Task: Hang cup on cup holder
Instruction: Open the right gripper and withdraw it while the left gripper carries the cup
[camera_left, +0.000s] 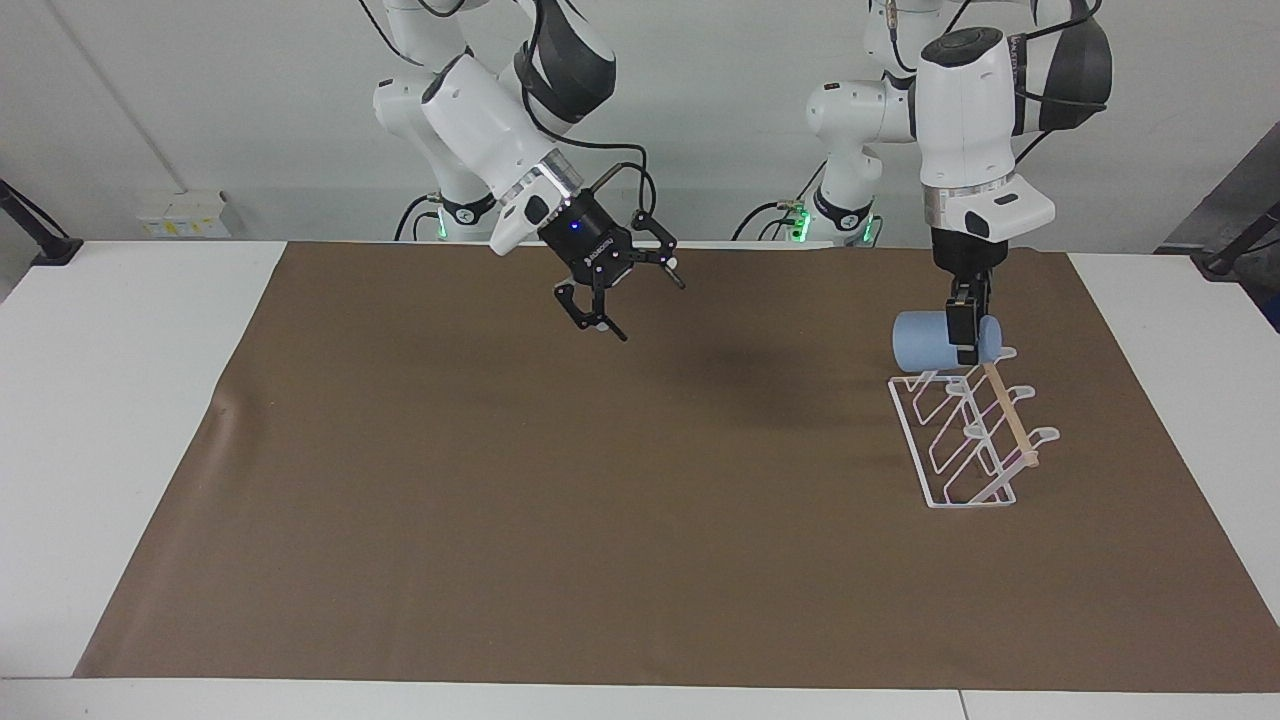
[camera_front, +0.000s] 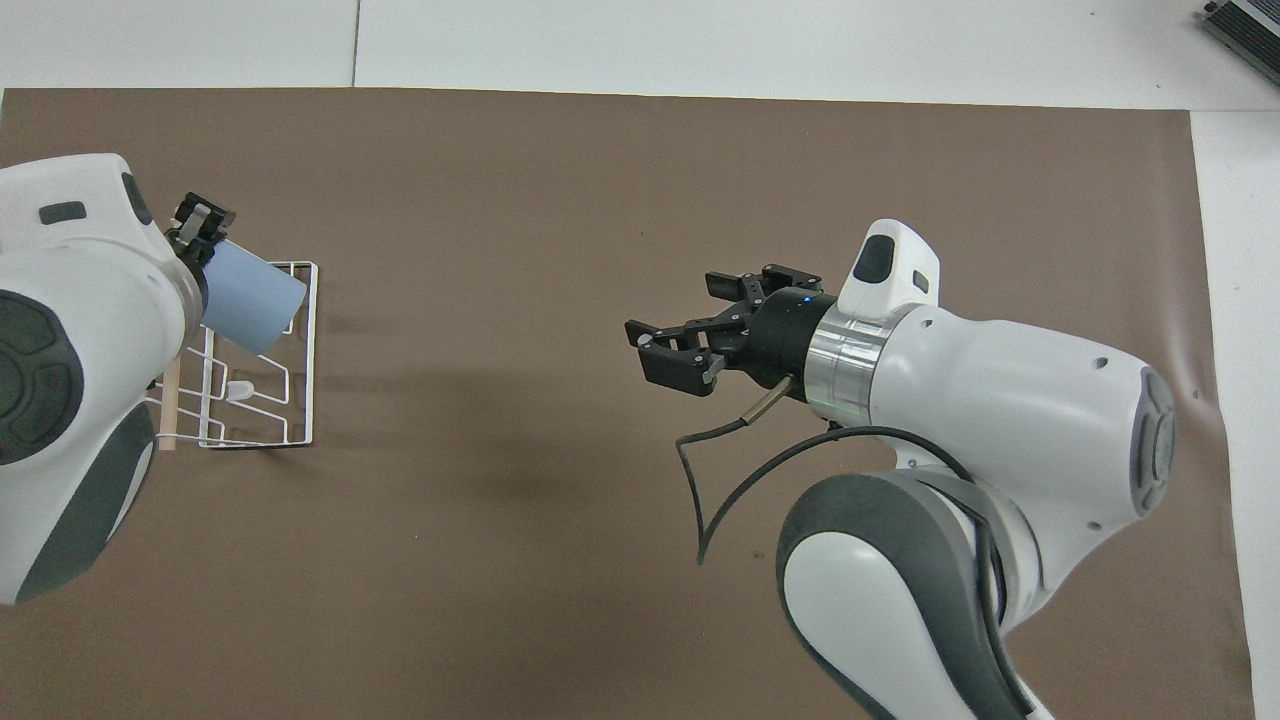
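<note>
The light-blue cup (camera_left: 922, 342) lies on its side in the air, held at one end by my left gripper (camera_left: 966, 345), which is shut on it. The cup hangs over the end of the white wire cup holder (camera_left: 1008, 412) that is farther from the robots, to one side of its wooden rod. I cannot tell whether cup and holder touch. In the overhead view the cup (camera_front: 250, 300) covers a corner of the holder (camera_front: 312, 350) beside my left gripper (camera_front: 200, 235). My right gripper (camera_left: 630, 305) is open and empty above the middle of the mat, also seen from overhead (camera_front: 690, 320).
A brown mat (camera_left: 500, 480) covers most of the white table (camera_left: 120, 400). The holder stands on the mat toward the left arm's end. A cable (camera_front: 700, 480) loops from the right wrist.
</note>
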